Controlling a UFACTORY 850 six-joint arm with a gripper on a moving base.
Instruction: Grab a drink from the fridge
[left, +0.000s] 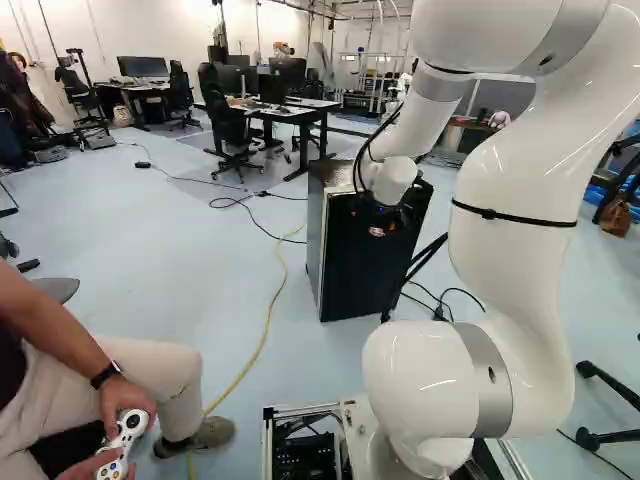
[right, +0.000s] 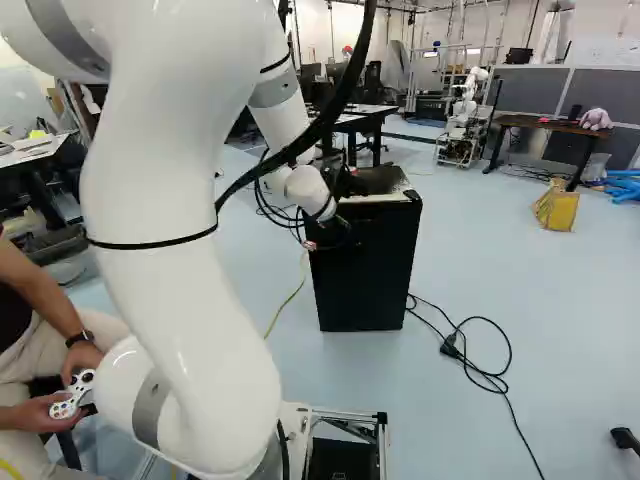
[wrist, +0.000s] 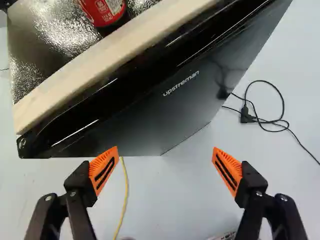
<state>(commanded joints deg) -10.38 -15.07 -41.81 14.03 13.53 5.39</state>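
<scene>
The gripper has its fingers set wide apart. The black fridge is located ahead of both fingers. The red can rests farther ahead, on the silver fridge top, partly in view.

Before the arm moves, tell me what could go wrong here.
The open gripper hangs close to the front of the fridge, so a push forward might knock it rather than open it. A bump could also topple the red can on top. A seated person is close on the left, so a wide swing that way may hit their leg.
</scene>
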